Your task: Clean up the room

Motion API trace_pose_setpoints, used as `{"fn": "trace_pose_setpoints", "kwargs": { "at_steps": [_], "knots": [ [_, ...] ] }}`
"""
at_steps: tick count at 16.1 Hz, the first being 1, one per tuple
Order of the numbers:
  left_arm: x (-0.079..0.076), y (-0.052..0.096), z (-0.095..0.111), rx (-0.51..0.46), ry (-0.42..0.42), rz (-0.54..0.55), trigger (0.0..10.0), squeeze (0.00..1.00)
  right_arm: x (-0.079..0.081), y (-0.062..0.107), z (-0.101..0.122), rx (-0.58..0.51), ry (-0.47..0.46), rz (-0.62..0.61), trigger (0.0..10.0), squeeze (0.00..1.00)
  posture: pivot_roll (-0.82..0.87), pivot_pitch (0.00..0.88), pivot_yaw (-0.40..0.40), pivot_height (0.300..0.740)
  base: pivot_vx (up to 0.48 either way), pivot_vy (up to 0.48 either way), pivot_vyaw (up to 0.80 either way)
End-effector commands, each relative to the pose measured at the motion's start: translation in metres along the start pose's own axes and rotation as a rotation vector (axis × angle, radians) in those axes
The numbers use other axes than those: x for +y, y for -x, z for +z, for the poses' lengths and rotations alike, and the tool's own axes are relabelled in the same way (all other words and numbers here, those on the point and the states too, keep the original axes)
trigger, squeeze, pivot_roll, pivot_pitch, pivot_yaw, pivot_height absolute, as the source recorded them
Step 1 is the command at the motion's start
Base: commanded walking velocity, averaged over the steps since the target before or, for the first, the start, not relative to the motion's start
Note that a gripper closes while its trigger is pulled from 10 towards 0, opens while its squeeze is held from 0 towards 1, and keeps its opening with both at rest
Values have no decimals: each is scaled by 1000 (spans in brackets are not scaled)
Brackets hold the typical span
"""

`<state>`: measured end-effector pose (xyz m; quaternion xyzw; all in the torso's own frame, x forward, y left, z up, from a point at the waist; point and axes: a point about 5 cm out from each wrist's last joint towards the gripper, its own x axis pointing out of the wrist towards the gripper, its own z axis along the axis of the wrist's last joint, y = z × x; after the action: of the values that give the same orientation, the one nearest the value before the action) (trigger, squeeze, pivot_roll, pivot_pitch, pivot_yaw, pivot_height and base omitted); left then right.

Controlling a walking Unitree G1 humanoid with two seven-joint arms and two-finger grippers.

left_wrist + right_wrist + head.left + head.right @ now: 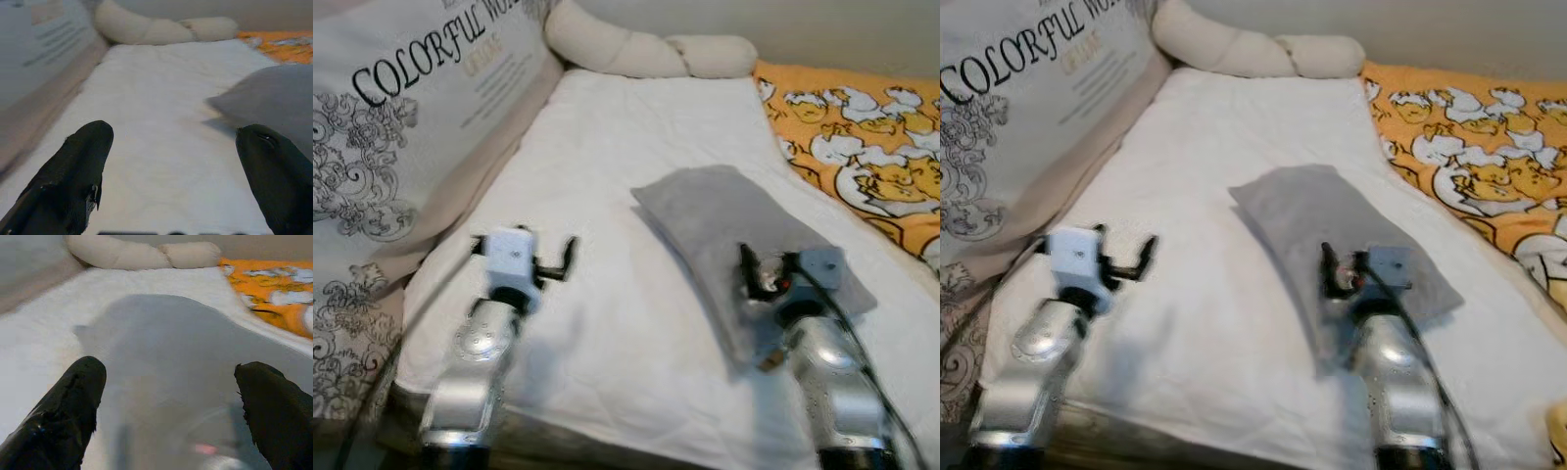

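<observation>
A flat grey pillow (729, 230) lies slantwise on the white bed sheet (607, 166). My right gripper (764, 274) hovers over the pillow's near end; in the right wrist view its fingers (73, 391) stand wide apart with the grey pillow (166, 347) between and below them, nothing gripped. My left gripper (555, 262) is held over bare sheet to the left of the pillow, open and empty. In the left wrist view the grey pillow's corner (264, 98) shows ahead beside one finger.
A large printed cushion (401, 127) leans along the left side of the bed. A beige knotted bolster (636, 49) lies at the head. An orange blanket with a duck pattern (862, 147) covers the right side. The bed's near edge (607, 436) runs just below my arms.
</observation>
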<state>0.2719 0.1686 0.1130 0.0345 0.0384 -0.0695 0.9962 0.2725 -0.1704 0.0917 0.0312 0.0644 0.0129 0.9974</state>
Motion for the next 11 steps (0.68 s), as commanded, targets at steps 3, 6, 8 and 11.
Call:
{"fn": "trace_pose_setpoints", "kwargs": {
  "at_steps": [3,6,8,11],
  "knots": [
    [-8,-3,4,-20,10,-25,10000,0,-11,2,2,-5,15,-31,10000,0,153,0,23,740,290,0,0],
    [-9,-5,4,-24,17,-27,10000,0,-12,2,3,-11,15,-36,10000,0,143,0,28,740,192,0,0],
    [-11,-5,2,-17,4,-47,10000,0,-14,2,3,-13,20,-45,10000,0,134,0,34,740,0,0,0],
    [-15,-6,0,-9,-5,-76,10000,0,-17,3,4,-17,25,-61,10000,0,120,0,43,740,0,0,0]
  ]
}}
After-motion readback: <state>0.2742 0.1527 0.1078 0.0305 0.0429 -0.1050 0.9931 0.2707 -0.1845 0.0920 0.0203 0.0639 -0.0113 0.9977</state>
